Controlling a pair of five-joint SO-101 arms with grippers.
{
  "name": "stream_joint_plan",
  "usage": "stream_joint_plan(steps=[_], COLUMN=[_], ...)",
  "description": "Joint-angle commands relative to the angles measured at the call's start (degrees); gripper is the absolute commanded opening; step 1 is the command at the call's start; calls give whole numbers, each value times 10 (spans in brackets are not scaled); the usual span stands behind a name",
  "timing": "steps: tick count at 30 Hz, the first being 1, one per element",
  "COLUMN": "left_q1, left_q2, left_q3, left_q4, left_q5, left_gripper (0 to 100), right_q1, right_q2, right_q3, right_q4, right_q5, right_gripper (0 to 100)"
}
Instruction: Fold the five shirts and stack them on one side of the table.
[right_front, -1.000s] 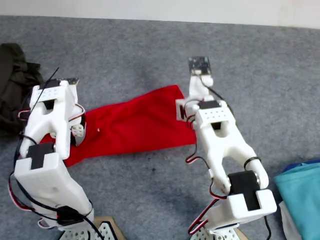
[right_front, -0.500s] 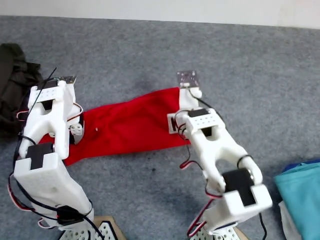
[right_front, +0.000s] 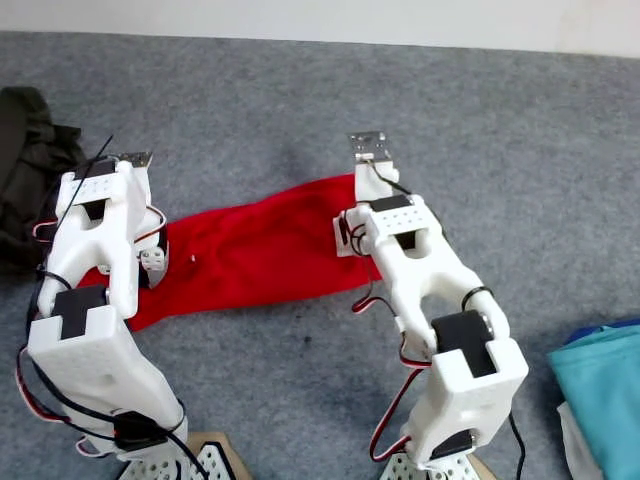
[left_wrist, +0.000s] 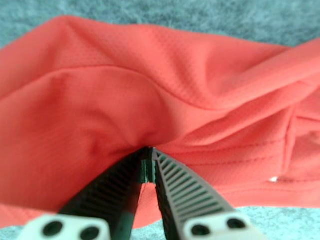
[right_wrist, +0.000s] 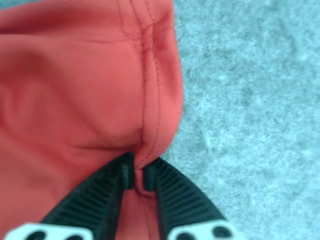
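The red shirt (right_front: 260, 250) mid-table is clamped at each end by the left gripper (left_wrist: 148, 159) and right gripper (right_wrist: 135, 171), so a fold looks started, and the right end probably needs to be carried over on its own next.

Likely robotics lab bench: grey felt table (right_front: 250, 90), bare wall (right_front: 400, 20), two white servo arms (right_front: 95, 250) (right_front: 430, 290) (loose wiring).

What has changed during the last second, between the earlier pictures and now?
The right gripper, still open, came down and a little toward the left arm and has just closed on the hem of the red shirt; that end of the shirt stayed about in place. The left gripper stayed shut on the shirt's other end, almost in place. The teal shirt and the dark clothes did not move.
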Motion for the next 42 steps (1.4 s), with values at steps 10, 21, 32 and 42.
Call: stream_joint_plan(steps=[10, 21, 32, 42], left_q1=[59, -58, -86, -97], left_q2=[-25, -20, -19, -23], left_q3=[-259, -325, -323, -320], left_q4=[201, 218, 206, 208], left_q5=[-3, 33, 35, 39], left_gripper=[28, 144, 147, 147], right_q1=[-13, 6, -116, -244], right_q2=[0, -1, -102, -91], right_q3=[-16, -22, -58, -170], right_q4=[4, 18, 24, 14], right_q5=[20, 19, 19, 19], right_gripper=[8, 8, 8, 8])
